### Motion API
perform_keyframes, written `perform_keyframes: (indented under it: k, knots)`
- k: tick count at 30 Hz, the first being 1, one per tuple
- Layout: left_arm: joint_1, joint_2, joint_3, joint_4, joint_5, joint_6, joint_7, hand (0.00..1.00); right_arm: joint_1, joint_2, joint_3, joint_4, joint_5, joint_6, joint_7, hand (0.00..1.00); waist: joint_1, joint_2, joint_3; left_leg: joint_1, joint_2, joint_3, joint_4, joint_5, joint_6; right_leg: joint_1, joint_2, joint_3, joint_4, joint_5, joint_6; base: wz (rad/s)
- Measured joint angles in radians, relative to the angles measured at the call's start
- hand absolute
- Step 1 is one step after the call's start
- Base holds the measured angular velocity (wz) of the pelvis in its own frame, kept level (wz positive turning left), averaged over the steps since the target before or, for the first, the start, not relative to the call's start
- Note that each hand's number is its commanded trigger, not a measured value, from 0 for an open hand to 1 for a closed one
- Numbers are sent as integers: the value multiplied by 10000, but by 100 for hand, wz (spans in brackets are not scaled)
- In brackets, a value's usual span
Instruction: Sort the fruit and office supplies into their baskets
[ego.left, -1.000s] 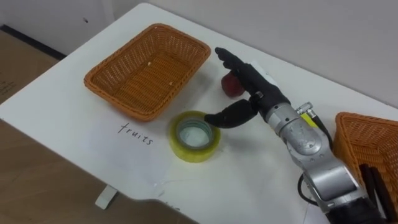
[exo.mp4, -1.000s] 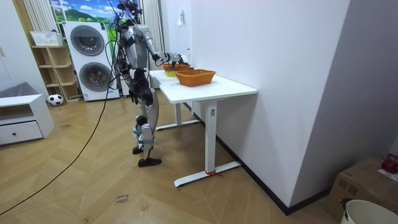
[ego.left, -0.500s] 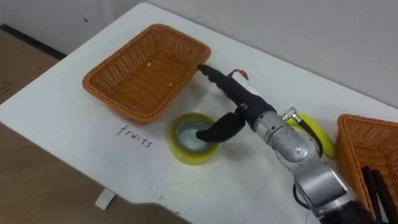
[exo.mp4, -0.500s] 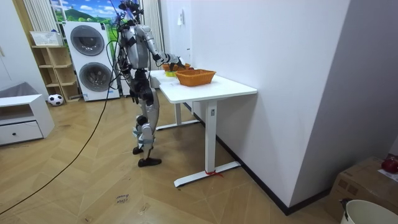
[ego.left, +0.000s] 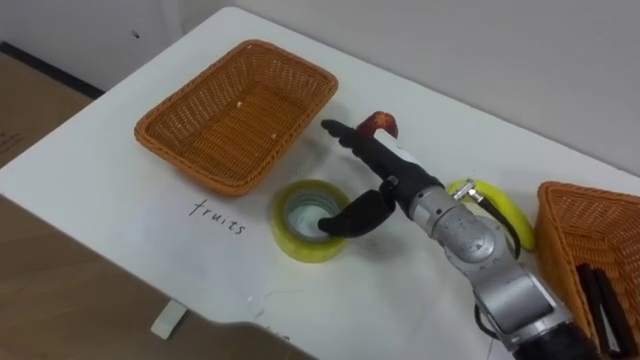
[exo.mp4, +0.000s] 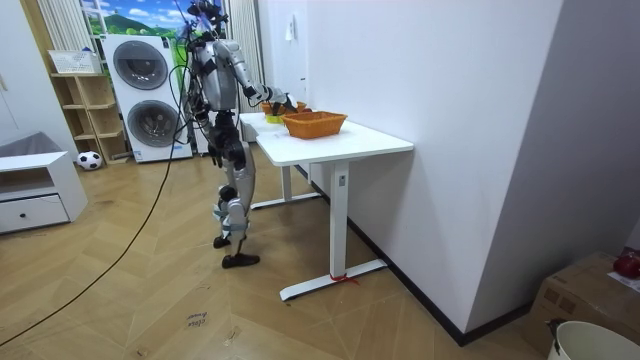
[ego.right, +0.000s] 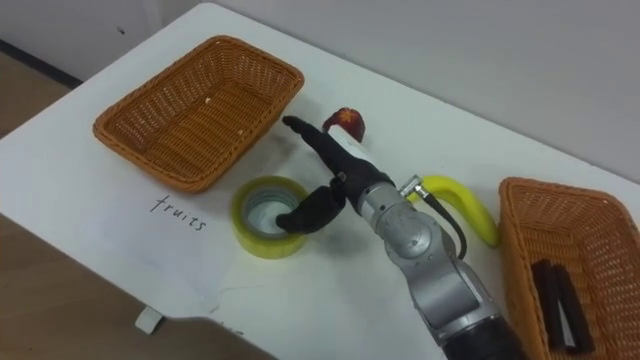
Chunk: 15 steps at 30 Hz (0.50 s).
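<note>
A yellow tape roll lies flat on the white table, just in front of an empty wicker basket. My right hand is open. Its straight fingers point toward the basket's near right corner, and its thumb reaches over the roll's right rim; whether it touches I cannot tell. A red apple sits just behind the fingers, partly hidden by them. To the right of the wrist lies a yellow banana. At the right edge, a second wicker basket holds dark office items.
A handwritten word marks the table in front of the left basket. The table's front edge runs close below the tape roll. In the room view the robot stands at the table's long side, with washing machines behind it.
My right hand has moved left and nearer, away from over the apple and banana. Its thumb is now over the tape roll, and the banana has come into sight.
</note>
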<state>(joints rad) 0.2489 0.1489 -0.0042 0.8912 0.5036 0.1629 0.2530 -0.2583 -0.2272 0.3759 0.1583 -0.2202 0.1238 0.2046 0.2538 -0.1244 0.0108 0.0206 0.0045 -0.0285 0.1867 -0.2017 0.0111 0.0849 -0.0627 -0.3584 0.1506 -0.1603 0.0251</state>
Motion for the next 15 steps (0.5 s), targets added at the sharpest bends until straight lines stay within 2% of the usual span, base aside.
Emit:
perform_keyframes:
  k: [8, 15]
  knots:
    - [-5, 2, 27, -13, 13, 0, -22, 0, 0, -1, -74, -5, -772, 2, 182, 0, -31, -77, -38, 9, -3, -14, 14, 6, 9, 18, -1, 12, -3, 0, 0, 0]
    - [60, -3, 215, 34, 11, 28, -42, 0, 0, 1, -77, -13, -1253, 9, 347, 0, -15, -164, -30, 12, -6, -15, 23, 9, 11, 24, -2, 87, -8, 0, 0, 0]
